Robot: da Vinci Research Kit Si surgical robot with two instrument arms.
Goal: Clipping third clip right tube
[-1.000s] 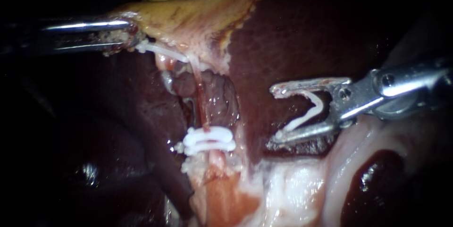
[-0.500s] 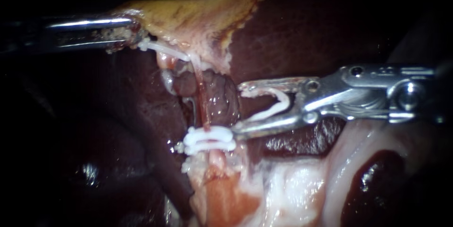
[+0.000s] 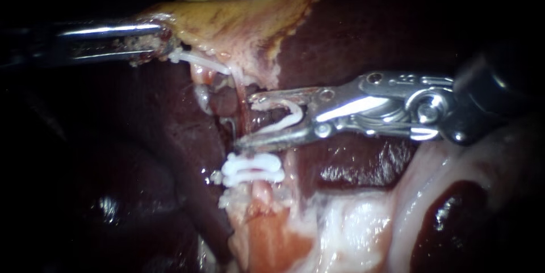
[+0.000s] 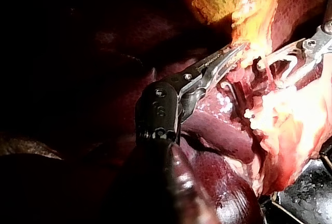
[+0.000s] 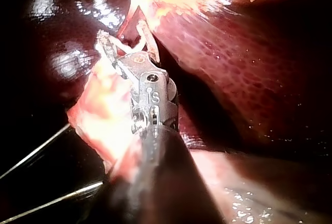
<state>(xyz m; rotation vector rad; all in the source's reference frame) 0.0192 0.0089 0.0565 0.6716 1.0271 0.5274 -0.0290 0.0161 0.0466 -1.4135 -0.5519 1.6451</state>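
So the right instrument (image 3: 245, 122) comes in level from the right. Its tool holds a spread white clip (image 3: 286, 118), tips straddling the right tube (image 3: 242, 91) just above two clips (image 3: 252, 169). The left instrument (image 3: 162, 46) has its tool pinching the gallbladder (image 3: 227, 17) edge.

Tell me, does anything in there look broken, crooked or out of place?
Nothing stands out. Two white clips sit squarely across the tube. The right instrument holds an open clip in its jaws, tips at that tube above them. The left instrument grips the gallbladder edge.
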